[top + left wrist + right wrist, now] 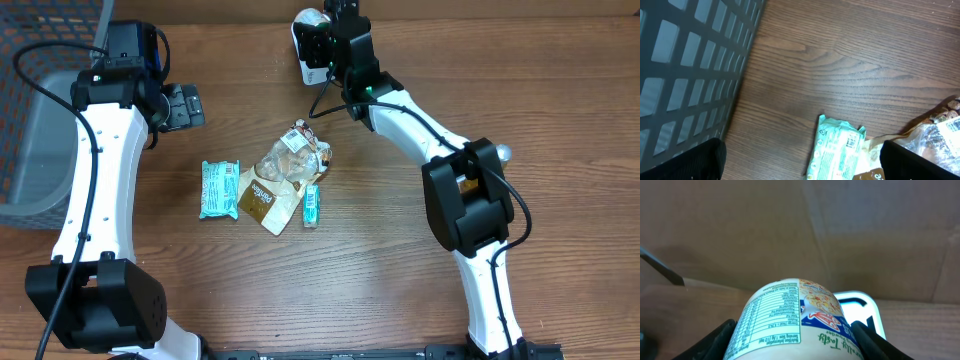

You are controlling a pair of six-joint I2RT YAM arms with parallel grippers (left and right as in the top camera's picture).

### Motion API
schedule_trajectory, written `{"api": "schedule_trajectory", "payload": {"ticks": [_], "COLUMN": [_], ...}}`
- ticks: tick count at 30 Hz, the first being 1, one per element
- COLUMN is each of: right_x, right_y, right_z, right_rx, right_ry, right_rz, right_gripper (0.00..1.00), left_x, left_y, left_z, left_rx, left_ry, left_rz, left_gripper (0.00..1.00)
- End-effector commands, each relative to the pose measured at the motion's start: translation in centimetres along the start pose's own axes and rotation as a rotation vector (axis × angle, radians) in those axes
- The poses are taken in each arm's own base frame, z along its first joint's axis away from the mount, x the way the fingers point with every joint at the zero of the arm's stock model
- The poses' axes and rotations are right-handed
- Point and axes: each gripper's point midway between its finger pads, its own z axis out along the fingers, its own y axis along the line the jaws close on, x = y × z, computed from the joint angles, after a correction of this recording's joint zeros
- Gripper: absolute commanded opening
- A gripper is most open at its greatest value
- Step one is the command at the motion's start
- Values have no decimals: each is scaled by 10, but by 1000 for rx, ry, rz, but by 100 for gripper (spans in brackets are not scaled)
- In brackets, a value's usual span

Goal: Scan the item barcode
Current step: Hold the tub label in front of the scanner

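Right claw grips a tub at the surface's far edge; left claw, wide open and empty, hangs beside the basket, wrappers nearby.

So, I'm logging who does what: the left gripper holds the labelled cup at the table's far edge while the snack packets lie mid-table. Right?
Not quite: the right gripper holds the labelled cup, as the right wrist view shows; the left gripper is open and empty. The snack packets do lie mid-table.
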Motion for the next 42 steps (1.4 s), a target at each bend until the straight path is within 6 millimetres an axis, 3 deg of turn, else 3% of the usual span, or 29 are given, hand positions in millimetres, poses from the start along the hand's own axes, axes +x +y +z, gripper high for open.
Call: {"api": "schedule_trajectory", "payload": {"ticks": [1,8,14,23,31,36,42], "right_x": [-14,-28,-36,-8,-8,-25,-78], "right_y": [0,-14,-12,-22,-22,-17,-8], "right_z": [4,2,4,22,24,18,-14], "right_rx": [-6,83,62,51,35,28,54], "right_ry": [-73,-149,-209,-238,-278,-305,-274], "right_rz": [-2,6,11,18,24,22,18], "right_gripper": [47,47,46,46,47,52,51], "left_x": [-7,-6,-7,-7,-7,-6,-6], "left_y": [1,1,1,1,1,1,1], "left_z": [-7,-7,-7,-7,-7,-7,-7], "left_rx": [-1,-1,-1,-1,-1,-1,-1], "left_ry": [-26,-26,-26,-26,-26,-26,-26], "left_rz": [-2,-2,-2,-2,-2,-2,-2], "left_gripper": [100,100,100,100,100,100,100]}}
